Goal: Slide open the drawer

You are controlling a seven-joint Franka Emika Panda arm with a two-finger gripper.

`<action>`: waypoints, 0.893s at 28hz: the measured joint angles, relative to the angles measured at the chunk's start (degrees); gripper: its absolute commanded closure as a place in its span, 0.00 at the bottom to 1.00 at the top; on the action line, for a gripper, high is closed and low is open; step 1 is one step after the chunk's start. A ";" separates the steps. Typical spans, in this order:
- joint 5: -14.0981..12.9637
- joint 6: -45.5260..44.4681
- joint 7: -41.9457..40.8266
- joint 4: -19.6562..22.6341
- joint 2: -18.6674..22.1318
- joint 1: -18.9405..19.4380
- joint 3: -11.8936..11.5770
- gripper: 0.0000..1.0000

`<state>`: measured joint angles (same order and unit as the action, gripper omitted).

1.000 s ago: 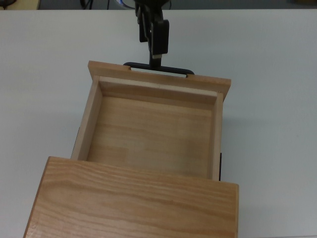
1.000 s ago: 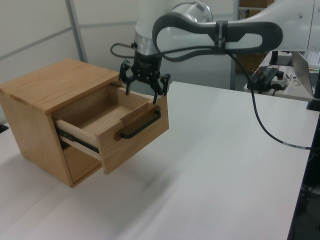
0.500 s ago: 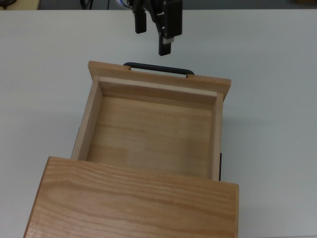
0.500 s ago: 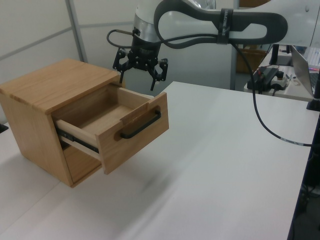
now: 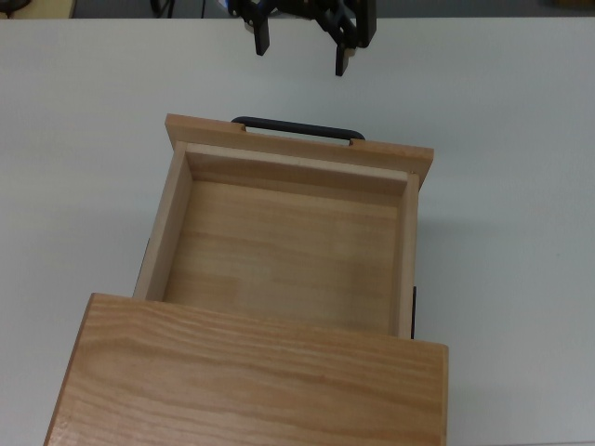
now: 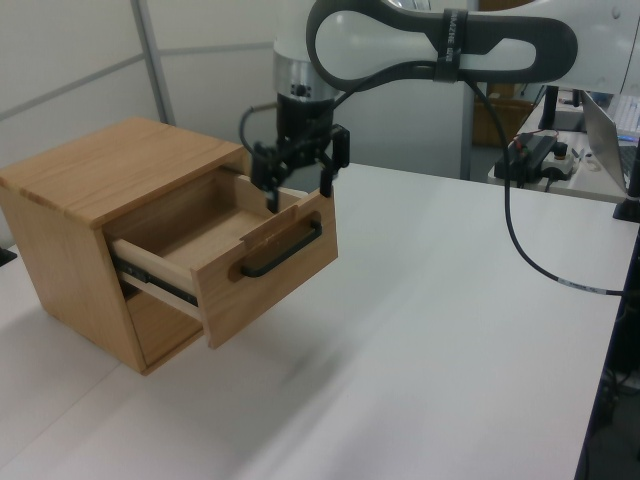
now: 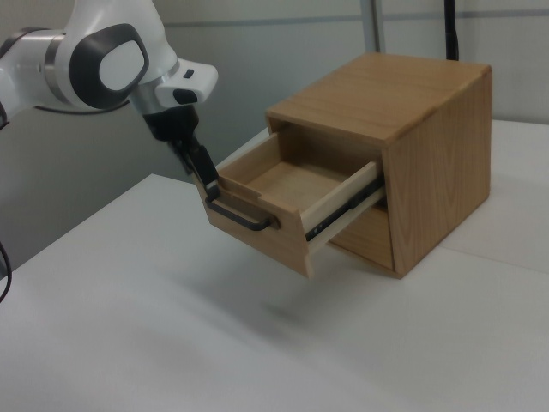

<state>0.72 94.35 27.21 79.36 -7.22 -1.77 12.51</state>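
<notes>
1. Since a second ago, the gripper has moved farther out from the handle; its fingers, which were already open, now stand spread wide apart with nothing between them.
2. At the top view's far left and all around lies the white table, bare where it shows.
3. Moving right in the top view, the drawer stands pulled well out of the wooden casing, its light-wood floor open to view and holding nothing. It has not shifted since the earlier frames.
4. Along the drawer's far edge runs its wider front panel, with the black handle fixed on the outer face.
5. In the left view the gripper hangs over the front panel's far end, fingertips pointing down, both fingers on the outer side.
6. In the right view the gripper sits just above the handle at the drawer's left corner, whether touching the wood I cannot tell.
7. A black slide rail shows along the drawer's side in the right view.
</notes>
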 measured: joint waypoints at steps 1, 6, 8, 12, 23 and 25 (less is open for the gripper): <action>0.00 -1.50 -2.31 0.00 0.00 0.03 0.02 0.00; 0.00 -9.05 -15.33 0.00 0.00 0.06 0.04 0.00; 0.02 -10.48 -20.26 0.00 0.02 0.06 0.04 0.00; 0.12 -10.70 -25.14 -0.01 0.27 0.02 -0.06 0.00; 0.06 -10.70 -28.46 -0.01 0.56 1.29 -8.86 0.00; -0.04 -10.56 -29.05 -0.01 0.51 1.88 -11.37 0.00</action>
<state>0.68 83.79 -1.84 79.34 -6.71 0.11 1.14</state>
